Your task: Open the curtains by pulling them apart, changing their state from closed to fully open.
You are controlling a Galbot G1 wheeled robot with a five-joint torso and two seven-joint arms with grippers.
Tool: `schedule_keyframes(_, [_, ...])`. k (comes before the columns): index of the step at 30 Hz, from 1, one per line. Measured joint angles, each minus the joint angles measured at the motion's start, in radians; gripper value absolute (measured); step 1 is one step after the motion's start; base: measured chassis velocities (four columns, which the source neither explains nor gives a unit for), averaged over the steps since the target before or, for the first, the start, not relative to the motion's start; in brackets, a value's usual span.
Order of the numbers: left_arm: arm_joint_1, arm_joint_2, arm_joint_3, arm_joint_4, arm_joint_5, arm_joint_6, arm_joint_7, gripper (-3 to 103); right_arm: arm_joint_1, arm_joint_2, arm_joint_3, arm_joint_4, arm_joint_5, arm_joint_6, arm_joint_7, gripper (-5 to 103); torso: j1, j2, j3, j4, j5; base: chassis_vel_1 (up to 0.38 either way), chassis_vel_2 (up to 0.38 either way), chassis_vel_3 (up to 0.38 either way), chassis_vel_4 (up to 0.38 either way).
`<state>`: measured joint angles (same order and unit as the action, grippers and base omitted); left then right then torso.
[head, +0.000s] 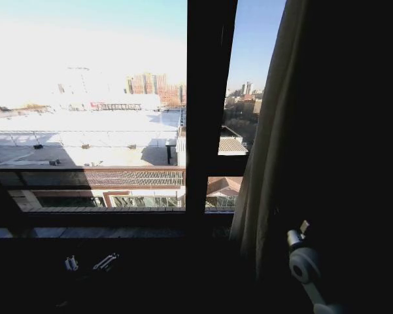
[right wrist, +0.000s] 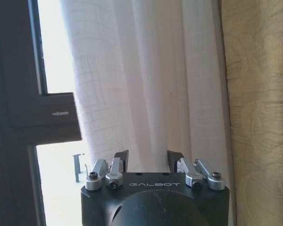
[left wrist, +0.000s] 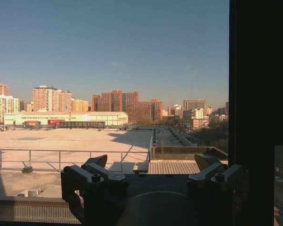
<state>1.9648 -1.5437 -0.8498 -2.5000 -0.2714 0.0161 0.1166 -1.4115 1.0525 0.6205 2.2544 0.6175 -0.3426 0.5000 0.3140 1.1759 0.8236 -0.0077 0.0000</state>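
One sheer white curtain (head: 268,163) hangs bunched in pleats at the right of the window, dark against the light in the head view. Up close, the curtain (right wrist: 146,84) shows its white weave and long folds. My right gripper (right wrist: 149,159) is pressed into it, its fingers partly open and still opening. The right arm and right gripper (head: 299,232) sit low against the fabric's inner edge. My left gripper (left wrist: 150,162) is open and holds nothing, facing the bare glass and the city outside. From the head, the left gripper (head: 91,263) appears low, below the sill.
A dark vertical window frame bar (head: 209,111) splits the glass, and a horizontal frame piece (right wrist: 42,117) lies beside the curtain. The window sill (head: 104,232) runs across below the glass. A beige textured drape or wall (right wrist: 259,117) borders the curtain's far side.
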Motion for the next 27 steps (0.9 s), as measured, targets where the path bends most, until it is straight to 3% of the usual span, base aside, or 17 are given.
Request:
schedule_keyframes(7, [-0.021, 0.027, -0.010, 0.000, -0.041, 0.030, -0.020, 100, -0.200, -0.024, -0.003, 0.160, -0.046, 0.014, -0.041, 71, 0.000, 0.000, 0.000, -0.0002, 0.0000, 0.000, 0.000, 0.000, 0.000])
schedule_keyframes(8, [-0.021, 0.027, -0.010, 0.000, -0.041, 0.030, -0.020, 100, -0.200, -0.024, -0.003, 0.160, -0.046, 0.014, -0.041, 71, 0.000, 0.000, 0.000, -0.0002, 0.0000, 0.000, 0.000, 0.000, 0.000])
schedule_keyframes(10, [-0.026, 0.033, -0.011, 0.000, -0.044, 0.037, -0.022, 100, -0.221, -0.034, -0.001, 0.172, -0.074, 0.034, -0.072, 82, 0.000, 0.000, 0.000, 0.0001, 0.0002, 0.000, 0.000, 0.000, 0.000])
schedule_keyframes(15, [-0.050, 0.049, -0.001, 0.000, -0.045, 0.075, -0.037, 100, -0.224, -0.040, -0.011, 0.173, -0.139, 0.064, -0.114, 97, 0.000, 0.000, 0.000, 0.0001, 0.0003, 0.002, -0.003, 0.001, -0.010])
schedule_keyframes(23, [-0.107, 0.074, 0.009, 0.000, -0.058, 0.125, -0.059, 100, -0.203, -0.044, -0.034, 0.168, -0.177, 0.066, -0.114, 100, 0.000, 0.000, 0.000, 0.0000, 0.0002, 0.019, 0.021, -0.020, -0.039])
schedule_keyframes(27, [-0.119, 0.081, 0.026, 0.000, -0.056, 0.143, -0.060, 100, -0.207, -0.015, -0.060, 0.162, -0.224, 0.066, -0.114, 100, 0.000, 0.000, 0.000, 0.0001, 0.0004, 0.097, 0.142, -0.115, -0.140])
